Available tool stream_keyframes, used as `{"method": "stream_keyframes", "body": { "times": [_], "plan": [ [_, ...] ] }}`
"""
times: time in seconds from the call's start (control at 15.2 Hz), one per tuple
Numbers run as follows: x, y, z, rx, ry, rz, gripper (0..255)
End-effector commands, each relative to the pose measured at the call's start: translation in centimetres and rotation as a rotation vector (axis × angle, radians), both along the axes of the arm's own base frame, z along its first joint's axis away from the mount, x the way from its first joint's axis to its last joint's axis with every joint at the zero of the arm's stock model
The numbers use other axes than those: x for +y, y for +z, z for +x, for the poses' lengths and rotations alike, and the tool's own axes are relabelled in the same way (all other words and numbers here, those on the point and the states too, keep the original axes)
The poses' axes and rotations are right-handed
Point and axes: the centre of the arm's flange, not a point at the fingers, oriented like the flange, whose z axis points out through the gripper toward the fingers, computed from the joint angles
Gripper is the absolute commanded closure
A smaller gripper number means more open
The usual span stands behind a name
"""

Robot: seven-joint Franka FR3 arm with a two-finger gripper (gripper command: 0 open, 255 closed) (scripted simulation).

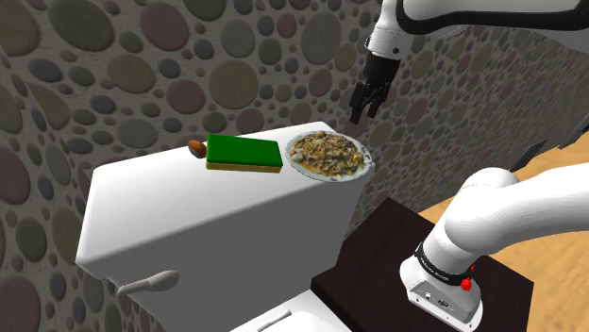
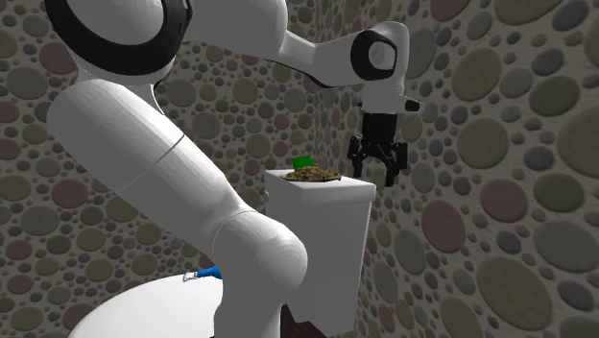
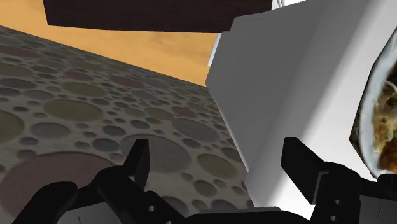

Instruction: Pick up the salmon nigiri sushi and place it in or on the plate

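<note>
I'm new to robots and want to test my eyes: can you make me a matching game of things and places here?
1 sushi
2 green block
3 plate
4 gripper

A open, in the air
B on the tank, between two other things
C leftmost thing on the tank in the shoulder view
D heaped with food

Pairs: 1-C, 2-B, 3-D, 4-A

On the white toilet tank (image 1: pixel 217 226) lie, from the shoulder view's left to right, a small brown sushi piece (image 1: pixel 197 147), a flat green block (image 1: pixel 244 151) just beside it, and a plate (image 1: pixel 364 160) heaped with food, overhanging the tank's right edge. The black jaws, slightly parted, hang just beyond the tank's right edge, pointing down.
</note>
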Motion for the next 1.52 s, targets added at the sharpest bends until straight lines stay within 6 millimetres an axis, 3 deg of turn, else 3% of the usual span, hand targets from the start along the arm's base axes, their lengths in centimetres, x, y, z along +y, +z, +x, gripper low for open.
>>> {"method": "stream_keyframes", "body": {
  "times": [0.0,1.45],
  "plan": [
    [0.0,0.0,0.0,0.000,0.000,0.000,0],
    [28.3,3.3,8.8,-0.016,-0.010,-0.059,0]
  ]
}}
